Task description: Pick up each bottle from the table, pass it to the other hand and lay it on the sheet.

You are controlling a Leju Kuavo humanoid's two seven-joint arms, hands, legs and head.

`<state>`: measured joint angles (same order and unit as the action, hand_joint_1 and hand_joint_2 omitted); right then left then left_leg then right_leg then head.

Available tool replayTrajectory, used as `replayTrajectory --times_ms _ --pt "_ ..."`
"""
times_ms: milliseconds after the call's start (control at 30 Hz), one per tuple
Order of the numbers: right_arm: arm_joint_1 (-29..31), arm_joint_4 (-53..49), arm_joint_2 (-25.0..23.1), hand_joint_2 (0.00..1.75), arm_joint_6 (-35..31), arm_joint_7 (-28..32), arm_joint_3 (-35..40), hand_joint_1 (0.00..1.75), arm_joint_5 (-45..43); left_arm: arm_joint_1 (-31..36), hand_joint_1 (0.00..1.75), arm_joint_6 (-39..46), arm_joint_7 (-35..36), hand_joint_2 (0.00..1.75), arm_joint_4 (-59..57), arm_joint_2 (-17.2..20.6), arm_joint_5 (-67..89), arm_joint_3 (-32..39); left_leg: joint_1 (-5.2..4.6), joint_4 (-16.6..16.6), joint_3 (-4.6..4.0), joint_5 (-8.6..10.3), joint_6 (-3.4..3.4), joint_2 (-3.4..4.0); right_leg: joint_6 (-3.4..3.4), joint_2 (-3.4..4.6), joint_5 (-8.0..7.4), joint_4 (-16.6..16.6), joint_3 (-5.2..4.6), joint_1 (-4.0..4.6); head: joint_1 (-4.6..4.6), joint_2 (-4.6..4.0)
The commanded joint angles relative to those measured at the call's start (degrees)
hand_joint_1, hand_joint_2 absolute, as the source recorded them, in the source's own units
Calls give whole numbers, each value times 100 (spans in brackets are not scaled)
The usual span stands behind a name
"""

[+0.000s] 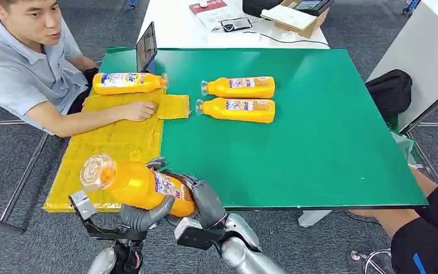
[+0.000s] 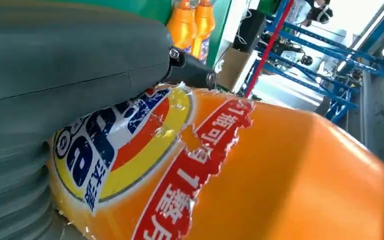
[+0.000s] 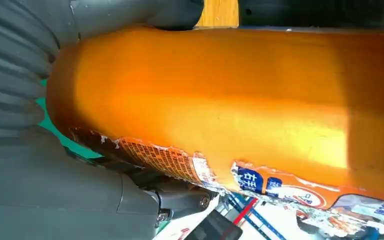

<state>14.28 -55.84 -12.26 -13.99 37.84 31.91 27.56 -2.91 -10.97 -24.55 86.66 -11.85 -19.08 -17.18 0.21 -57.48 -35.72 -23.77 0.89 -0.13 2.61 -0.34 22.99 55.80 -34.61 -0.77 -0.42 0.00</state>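
Both the left hand (image 1: 142, 216) and right hand (image 1: 205, 200) clasp one bottle (image 1: 137, 182) above the green table (image 1: 319, 142).

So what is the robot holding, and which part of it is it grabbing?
An orange plastic bottle with a torn label. Both hands grip its body around the label: the left hand from below, the right hand at the end away from its clear cap.
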Motion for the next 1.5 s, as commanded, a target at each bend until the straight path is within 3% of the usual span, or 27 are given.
replayTrajectory --times_ms 33,67,100,133,300,333,400,433,633,767,1167,1333,1500 --pt "-259 251 136 175 244 -152 476 150 190 409 175 70 145 175 62 -172 -309 119 7 1 27 -10 -5 -24 -10 -24 17 -3 36 7 0 0" --pt "-272 240 144 175 242 -206 485 136 225 415 175 129 164 175 53 -178 -305 154 7 1 14 -5 -3 -21 -7 -21 10 -4 23 7 -2 0" --pt "-291 222 150 175 234 -237 491 56 243 421 175 138 167 175 47 -176 -304 164 6 1 25 -10 -4 -23 -9 -23 16 -3 34 7 -2 0" --pt "-323 199 123 175 190 -296 462 0 252 406 175 190 176 175 54 -191 -319 196 7 1 18 -6 -4 -21 -7 -21 12 -4 27 7 0 0" --pt "-375 139 67 175 136 -362 447 0 268 388 175 369 193 175 49 -210 -275 301 7 -1 27 -12 -4 -21 -10 -21 17 -3 36 8 0 0" --pt "-400 106 63 0 97 -363 451 0 295 413 175 547 200 175 7 -225 -171 342 6 0 21 -9 -4 -13 -9 -14 13 -2 27 7 0 0" --pt "-426 70 57 0 17 -349 476 0 359 462 175 892 183 175 -53 -213 118 377 5 -3 42 -20 -6 -17 -13 -16 25 3 48 7 0 0" --pt "-464 1 64 0 -89 -305 550 0 433 580 175 1588 226 175 -244 -155 775 404 8 -6 50 -25 -7 -18 -16 -17 29 3 57 10 -2 0" --pt "-487 -87 106 0 -155 -277 768 0 505 942 175 2027 485 175 -1013 18 1393 447 5 4 25 -5 -5 -18 -10 -19 12 -3 30 5 4 0" --pt "-460 -167 126 0 -295 -194 760 0 457 1262 175 2824 513 175 -1505 228 2972 421 3 11 33 -4 -7 -17 -12 -17 11 -7 38 5 0 0" --pt "-523 -729 11 0 -1350 216 -31 0 -98 2366 175 3069 681 175 -2773 663 4926 917 2 8 24 0 -7 -7 -10 -4 4 -1 26 3 0 0" --pt "-491 -705 -29 0 -1264 190 -116 0 -235 2885 175 3206 922 175 -3415 995 5877 774 5 4 33 -5 -9 -5 -14 -3 10 4 35 6 2 0" --pt "-406 -549 -63 0 -948 203 27 0 -254 3851 166 3199 1447 175 -5003 1231 7147 629 4 3 21 2 -8 -10 -9 -9 5 7 25 4 0 0"
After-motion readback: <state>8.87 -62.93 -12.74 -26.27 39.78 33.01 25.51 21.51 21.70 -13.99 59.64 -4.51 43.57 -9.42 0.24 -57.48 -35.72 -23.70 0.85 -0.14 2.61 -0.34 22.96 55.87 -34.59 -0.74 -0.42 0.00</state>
